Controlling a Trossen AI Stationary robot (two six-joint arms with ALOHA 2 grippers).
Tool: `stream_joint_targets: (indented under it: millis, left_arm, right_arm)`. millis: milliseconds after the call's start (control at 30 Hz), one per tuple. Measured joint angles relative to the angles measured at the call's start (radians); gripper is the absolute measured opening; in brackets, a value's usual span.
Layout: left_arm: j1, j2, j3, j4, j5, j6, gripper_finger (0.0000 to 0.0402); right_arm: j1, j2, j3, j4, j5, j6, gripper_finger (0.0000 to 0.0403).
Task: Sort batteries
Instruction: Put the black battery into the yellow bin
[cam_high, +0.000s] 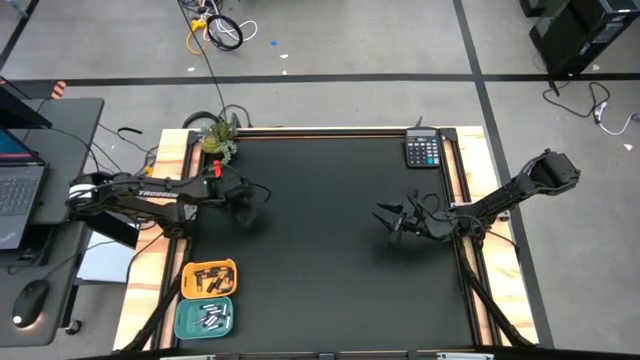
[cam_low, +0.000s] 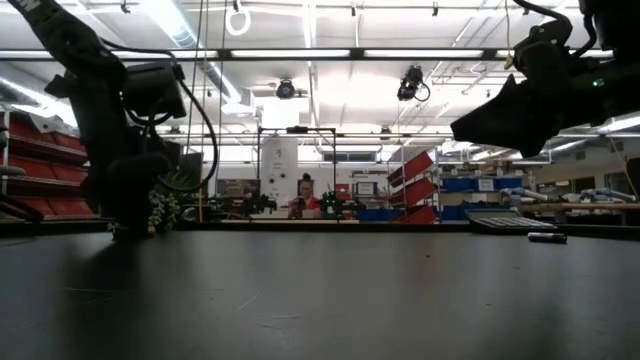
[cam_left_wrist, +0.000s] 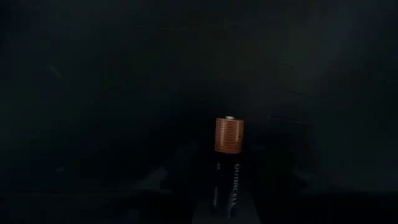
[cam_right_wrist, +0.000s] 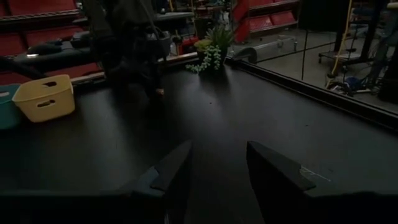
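Observation:
My left gripper stands over the table's left half and points down; it is shut on a dark battery with a copper end. The right wrist view shows that copper end low over the black mat, below the left arm. My right gripper hovers open over the right half of the mat, with its fingers spread and nothing between them. A yellow bin holds dark batteries and a teal bin holds silvery ones; both stand at the near left corner. My left gripper pinches the battery's dark body between its two fingers, coming from above and pointing down. The battery lies along the fingers, and its copper end sticks out past the fingertips. Whether that end touches the mat, I cannot tell.
A calculator lies at the far right corner, and a small dark cylinder lies on the mat near it. A small plant stands at the far left corner. Wooden rails border the mat. A person sits far behind the table.

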Motion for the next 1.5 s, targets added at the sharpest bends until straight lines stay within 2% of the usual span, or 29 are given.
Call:
stream_joint_targets:
  millis: [133, 167, 467, 633, 700, 733, 833, 900, 1000, 1100, 1200, 1267, 1367, 1500]
  left_arm:
    - [-0.024, 0.001, -0.004, 0.005, -0.044, -0.005, 0.0052]
    - [-0.028, 0.000, -0.004, 0.005, -0.048, -0.002, 0.0042]
    - [-0.098, -0.022, 0.049, 0.014, -0.147, 0.052, 0.0042]
    - [-0.122, -0.062, 0.128, 0.074, -0.140, 0.100, 0.0042]
    - [-0.137, -0.075, 0.163, 0.080, -0.067, 0.113, 0.0042]
    - [-0.144, -0.079, 0.180, 0.079, 0.000, 0.111, 0.0042]
    - [-0.188, -0.076, 0.206, 0.038, 0.270, 0.046, 0.0042]
    - [-0.249, -0.076, 0.214, 0.037, 0.414, -0.021, 0.0042]
    - [-0.380, -0.078, 0.217, 0.036, 0.486, -0.163, 0.0042]
    - [-0.520, -0.077, 0.216, 0.035, 0.472, -0.303, 0.0042]
    - [-0.646, -0.079, 0.216, 0.033, 0.391, -0.424, 0.0042]
    - [-0.715, -0.085, 0.218, 0.021, 0.326, -0.490, 0.0042]
    - [-0.801, -0.095, 0.249, -0.084, 0.233, -0.583, 0.0042]
    - [-0.905, -0.105, 0.341, -0.286, 0.128, -0.729, 0.0042]
  right_arm:
    - [0.000, 0.000, 0.000, 0.004, 0.000, 0.000, 0.0164]
    - [0.000, 0.000, 0.000, 0.007, 0.000, 0.000, 0.0164]
    - [-0.002, 0.000, 0.000, 0.006, 0.002, -0.001, 0.0164]
    - [-0.008, 0.000, 0.000, 0.005, 0.003, 0.000, 0.0164]
    - [-0.009, 0.000, 0.000, 0.002, 0.004, 0.002, 0.0164]
    - [-0.009, 0.000, 0.000, 0.002, 0.005, 0.002, 0.0164]
    - [-0.009, 0.000, 0.000, 0.002, 0.019, 0.002, 0.0164]
    - [-0.008, 0.000, 0.000, 0.000, 0.047, -0.002, 0.0164]
    - [-0.008, 0.000, 0.000, 0.002, 0.118, -0.025, 0.0164]
    - [-0.009, 0.000, 0.000, 0.022, 0.209, -0.064, 0.0164]
    - [-0.018, 0.000, 0.000, 0.103, 0.243, -0.161, 0.0164]
    - [-0.030, 0.000, 0.000, 0.172, 0.223, -0.239, 0.0164]
    - [-0.050, 0.000, 0.000, 0.247, 0.166, -0.315, 0.0164]
    - [-0.081, -0.001, 0.000, 0.189, 0.105, -0.271, 0.0164]
